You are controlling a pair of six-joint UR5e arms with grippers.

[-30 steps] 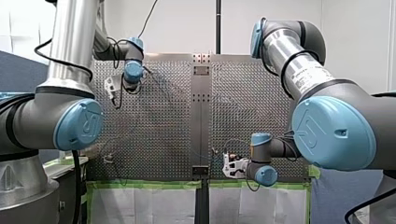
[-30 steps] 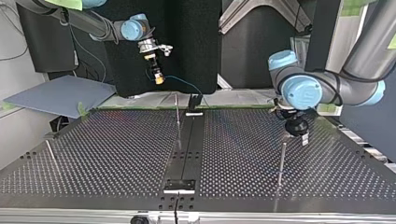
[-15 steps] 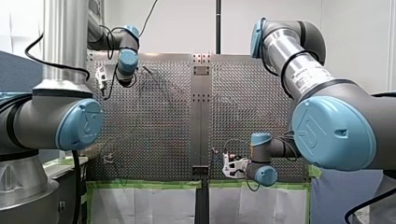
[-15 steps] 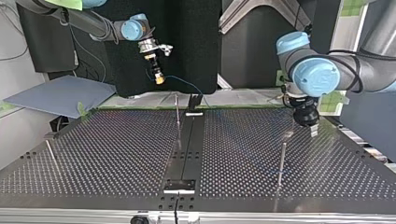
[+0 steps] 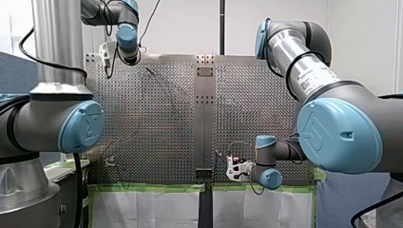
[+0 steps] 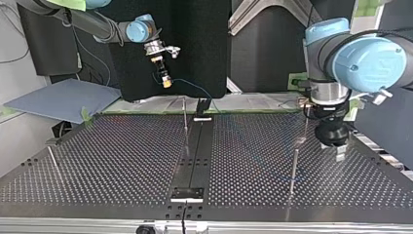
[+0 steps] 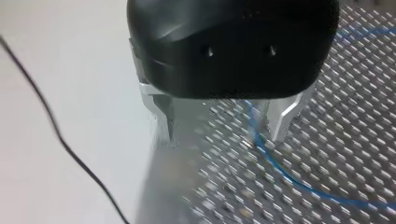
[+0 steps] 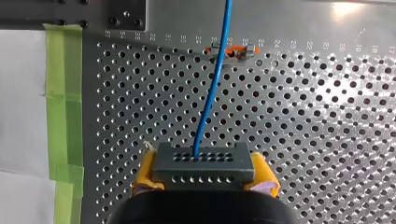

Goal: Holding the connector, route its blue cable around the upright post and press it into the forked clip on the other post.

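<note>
Above the tabletop's [image 8: 327, 140] near edge, my right pincer [image 8: 204, 171] is clenched, its yellow pads [image 8: 145, 173] gripping the grey connector [image 8: 204, 161] at both ends. The blue cable [image 8: 212, 84] runs away from it over the perforations. Far left, my left pincer [image 7: 222, 125] hangs released over the cable, its metal fingers [image 7: 164, 119] wide apart and holding nothing.
</note>
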